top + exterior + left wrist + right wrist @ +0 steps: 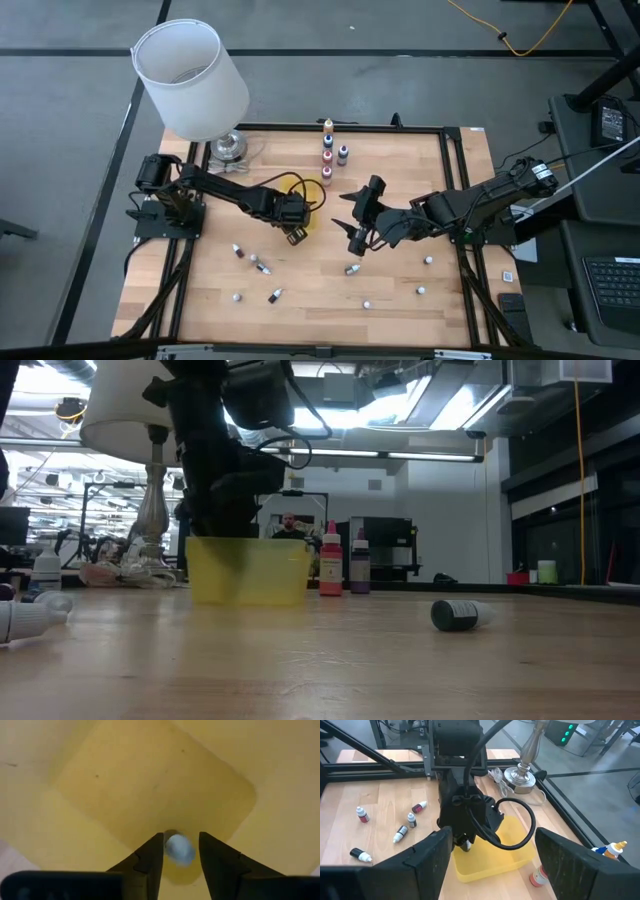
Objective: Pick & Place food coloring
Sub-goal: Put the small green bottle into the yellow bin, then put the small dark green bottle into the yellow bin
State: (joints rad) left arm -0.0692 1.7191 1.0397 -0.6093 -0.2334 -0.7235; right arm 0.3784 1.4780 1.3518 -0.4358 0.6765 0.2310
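From above, I've got the left gripper (298,228) down over the yellow tray (312,200) near the table's middle, and the right gripper (357,222) hovers just beside it — tight between them, but open wood toward the near edge, where loose food coloring bottles (262,267) lie scattered. More bottles stand in a row (327,152) by the far rail, the lamp (192,80) at the far-left corner. At table level, one dark bottle (460,615) lies alone with clear board around it. Through my left wrist, the fingers (150,862) are parted slightly either side of a pale-capped bottle (179,848) inside the tray — whether they touch it I can't tell. Right wrist: my fingers (427,862) spread wide, nothing between them.
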